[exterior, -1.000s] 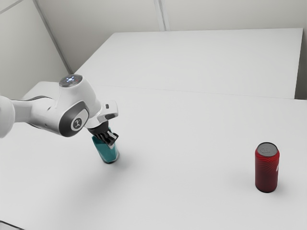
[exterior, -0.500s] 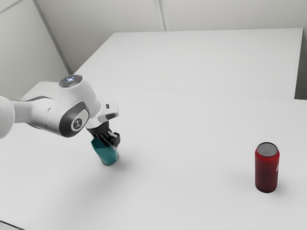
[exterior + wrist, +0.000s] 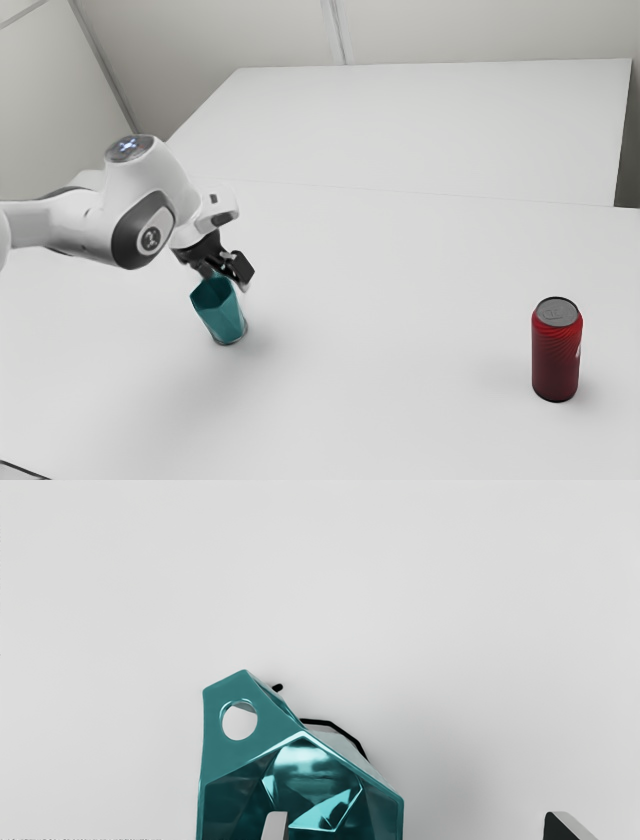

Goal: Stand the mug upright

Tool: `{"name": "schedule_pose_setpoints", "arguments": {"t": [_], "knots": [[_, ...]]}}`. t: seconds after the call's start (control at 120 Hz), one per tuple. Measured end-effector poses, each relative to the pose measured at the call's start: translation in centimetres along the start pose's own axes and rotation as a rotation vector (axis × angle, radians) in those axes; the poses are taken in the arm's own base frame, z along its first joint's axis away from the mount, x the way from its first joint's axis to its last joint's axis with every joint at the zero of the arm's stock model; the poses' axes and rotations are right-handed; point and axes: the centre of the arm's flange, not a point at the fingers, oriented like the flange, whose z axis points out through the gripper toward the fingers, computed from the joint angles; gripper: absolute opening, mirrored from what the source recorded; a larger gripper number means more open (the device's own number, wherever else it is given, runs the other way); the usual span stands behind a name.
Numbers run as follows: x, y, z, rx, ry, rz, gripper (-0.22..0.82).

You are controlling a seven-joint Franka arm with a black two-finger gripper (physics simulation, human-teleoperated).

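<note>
My claw (image 3: 226, 278) hung released, fingers spread — one tip over the mouth of the teal mug (image 3: 219, 318), which slanted just below, base down. Well apart — upright on the white table (image 3: 400, 300) — stood a red can (image 3: 556, 355).

A red can (image 3: 556, 352) with a grey top is standing upright on the white worktop (image 3: 400, 290), toward the exterior view's right. Pale wall panels (image 3: 480, 30) are rising behind.

Teal faceted mug (image 3: 222, 316), glossy inside, tilted, mouth upward, base on white table (image 3: 400, 300).
</note>
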Motion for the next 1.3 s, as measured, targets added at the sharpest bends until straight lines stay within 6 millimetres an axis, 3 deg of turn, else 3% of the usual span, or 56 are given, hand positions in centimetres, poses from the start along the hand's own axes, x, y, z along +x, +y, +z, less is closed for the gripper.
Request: {"name": "schedule_pose_setpoints", "arguments": {"t": [0.258,0.467,0.758,1.033,1.3], "knots": [[3.7,-0.1,-5.6,-0.045,-0.055,-0.068,0.58],[5.0,-0.5,-7.7,-0.055,-0.131,-0.096,0.59],[8.8,-1.1,-11.8,-0.055,-0.170,-0.114,0.59],[10.2,-1.3,-14.0,-0.048,-0.208,-0.124,0.59],[11.3,-1.4,-17.7,-0.044,-0.205,-0.125,0.59]]}}
